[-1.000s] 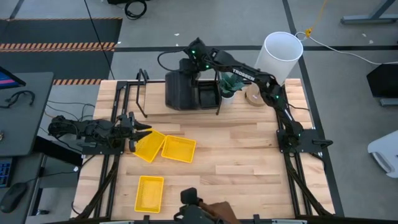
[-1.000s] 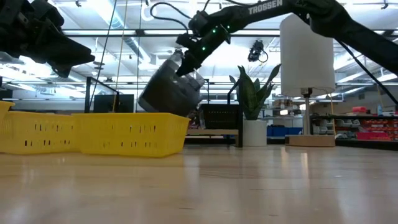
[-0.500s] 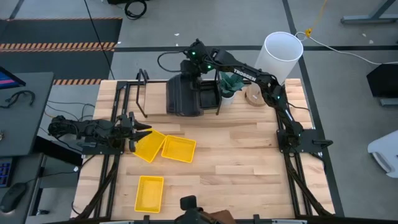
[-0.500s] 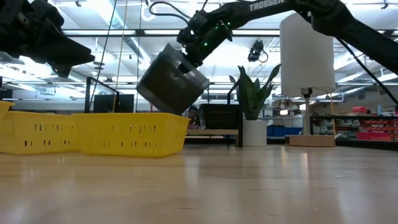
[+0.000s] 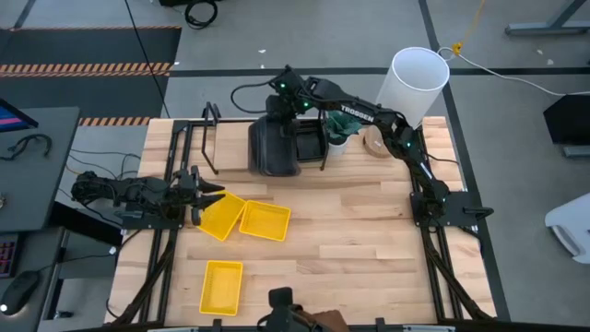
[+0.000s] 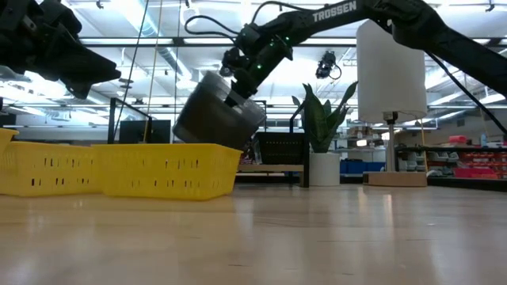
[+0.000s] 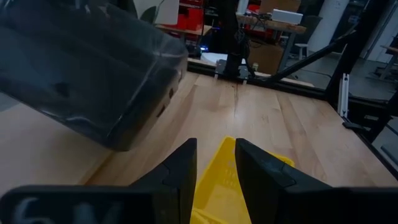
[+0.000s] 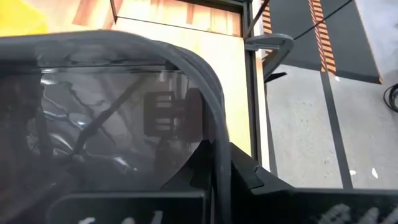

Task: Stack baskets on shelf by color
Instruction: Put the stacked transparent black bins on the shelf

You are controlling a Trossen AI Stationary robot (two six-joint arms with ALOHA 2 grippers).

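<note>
My right gripper (image 5: 286, 92) reaches over the table's far side and is shut on a dark grey basket (image 5: 275, 146), which hangs tilted above the shelf (image 5: 194, 138). In the low view that basket (image 6: 218, 119) is clear of everything; what lies under it is hidden. A black mesh basket (image 5: 307, 140) sits on the shelf just right of it. Three yellow baskets lie on the tabletop: two side by side (image 5: 221, 215) (image 5: 265, 221), one nearer (image 5: 221, 286). My left gripper (image 5: 205, 195) waits open with a narrow gap, raised over the leftmost yellow basket's corner (image 7: 225, 163). My right gripper holds the grey basket by its rim at one short end (image 8: 216, 155), with one finger (image 8: 198, 168) inside the wall and the other (image 8: 249, 177) outside. The fingers come slanting down from above. The basket hangs below them, lifted clear and tilted (image 6: 218, 119).
A potted plant (image 5: 339, 124), a round wooden piece (image 5: 376, 140) and a tall white cylinder (image 5: 417, 83) stand at the far right corner. The shelf's black posts (image 5: 212, 115) rise on the far left. Bare wood lies across the table's middle and right (image 5: 369, 240).
My right gripper has come down a little, carrying the grey basket. The basket came down slightly, and its tilt has changed; it stays lifted over the shelf.
</note>
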